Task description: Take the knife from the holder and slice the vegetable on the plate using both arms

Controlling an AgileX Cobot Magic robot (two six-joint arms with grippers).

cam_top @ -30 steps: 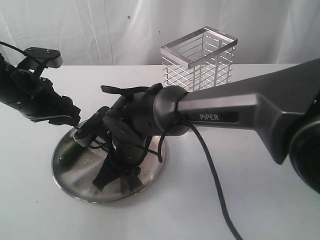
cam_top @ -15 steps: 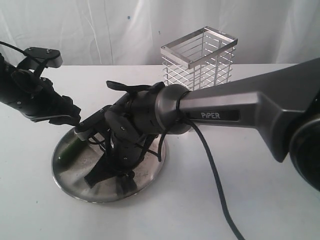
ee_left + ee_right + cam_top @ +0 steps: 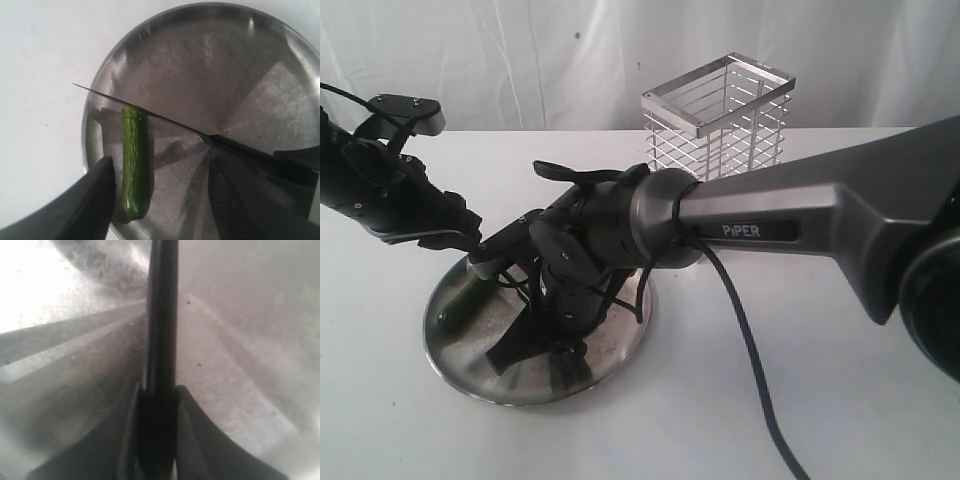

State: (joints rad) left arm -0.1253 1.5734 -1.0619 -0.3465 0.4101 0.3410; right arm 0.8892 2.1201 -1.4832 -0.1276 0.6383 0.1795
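The dark-green vegetable (image 3: 135, 160) lies on the steel plate (image 3: 225, 70) near its rim. The knife (image 3: 165, 119) has its thin dark blade across the vegetable's end farthest from my left gripper. My left gripper (image 3: 162, 172) stands open well above the vegetable. My right gripper (image 3: 156, 395) is shut on the knife (image 3: 161, 315), low over the plate (image 3: 250, 340). In the exterior view the right gripper (image 3: 525, 345) is over the plate (image 3: 620, 345). The left gripper (image 3: 460, 240) is above the vegetable (image 3: 458, 303).
The wire holder (image 3: 720, 115) stands behind the plate at the back, with nothing showing inside it. The right arm's thick grey tube (image 3: 790, 225) stretches across from the right, and its black cable (image 3: 750, 370) trails over the white table (image 3: 400, 420).
My right gripper has swung slightly left over the plate with the knife. The left arm and the vegetable have stayed in place.
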